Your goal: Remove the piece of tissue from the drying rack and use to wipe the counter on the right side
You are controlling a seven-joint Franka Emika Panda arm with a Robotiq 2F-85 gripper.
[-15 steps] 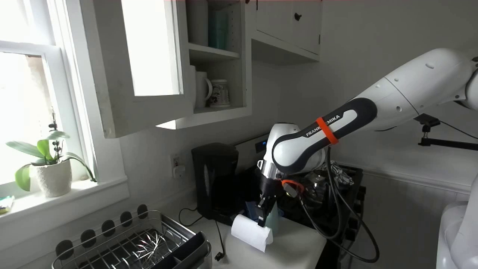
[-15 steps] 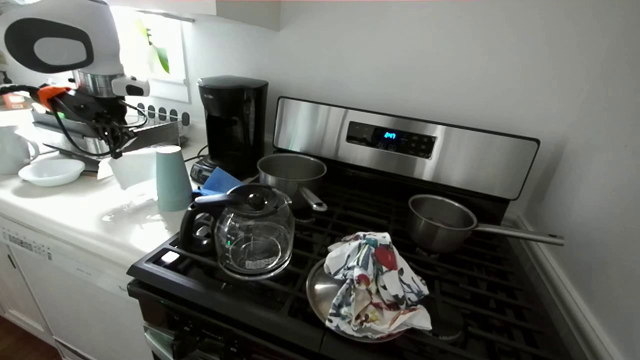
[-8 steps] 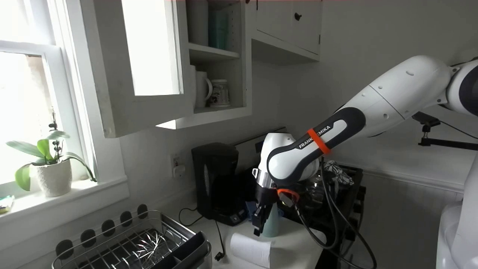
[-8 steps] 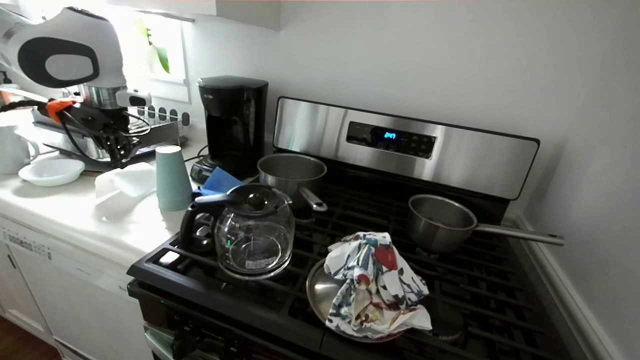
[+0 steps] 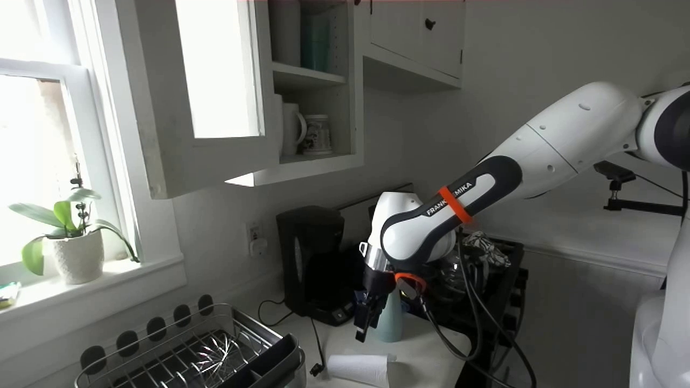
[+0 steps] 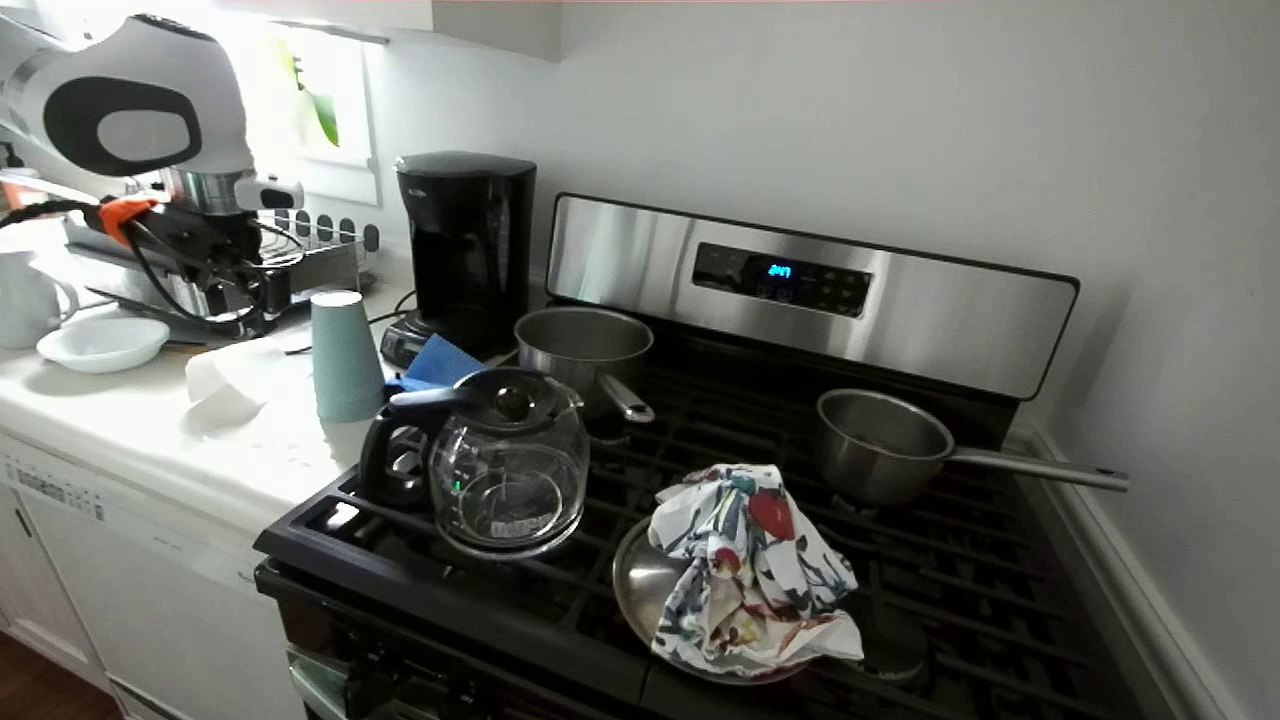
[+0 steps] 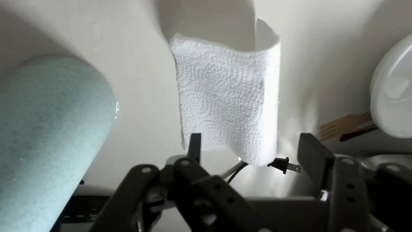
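Note:
The piece of tissue [image 7: 222, 93], a white sheet of embossed paper with curled sides, lies loose on the white counter [image 7: 138, 93]. In both exterior views it rests on the counter, between the drying rack [image 5: 264, 327] and the pale blue cup [image 5: 389, 323]. Just above the tissue hangs my gripper [image 7: 250, 141], its two fingers spread wide with nothing gripped. A gap shows between fingertips and paper in an exterior view [image 5: 360, 338]. The black wire rack holds a whisk-like silvery utensil [image 5: 215, 355].
Close to the gripper stand the upside-down cup [image 6: 345, 360] and the black coffee maker [image 6: 465, 250]. A plug on a cord [image 7: 280, 164] lies by the tissue. A white bowl [image 6: 105, 345] is further along the counter; a glass carafe [image 6: 510, 470] sits on the stove.
The jaws have opened and let go of the tissue. The tissue has dropped flat onto the counter, while the gripper has shifted slightly towards the drying rack.

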